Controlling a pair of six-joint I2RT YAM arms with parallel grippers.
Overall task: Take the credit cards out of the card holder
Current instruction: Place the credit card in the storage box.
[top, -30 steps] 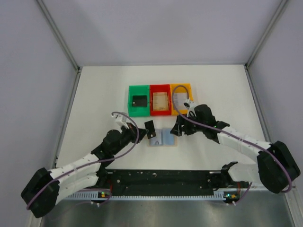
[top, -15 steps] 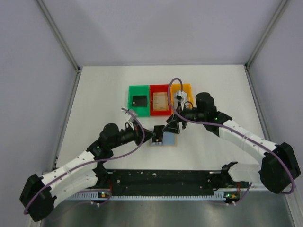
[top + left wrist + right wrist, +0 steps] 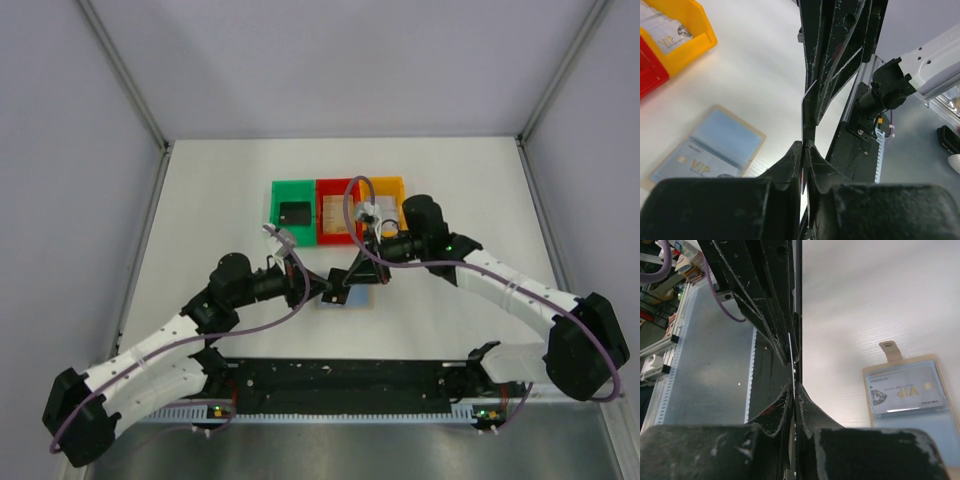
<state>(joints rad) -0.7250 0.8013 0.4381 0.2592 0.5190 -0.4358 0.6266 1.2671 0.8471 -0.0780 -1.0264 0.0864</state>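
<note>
Jaws L+R both clamp card edge-on over card holder.

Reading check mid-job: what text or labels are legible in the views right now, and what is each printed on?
"VIP": on the blue card lying in the card holder; the small print around it is too small to read.
"VIP": on the pale card in the yellow bin.
The held card shows only its edge, so nothing on it can be read.
</note>
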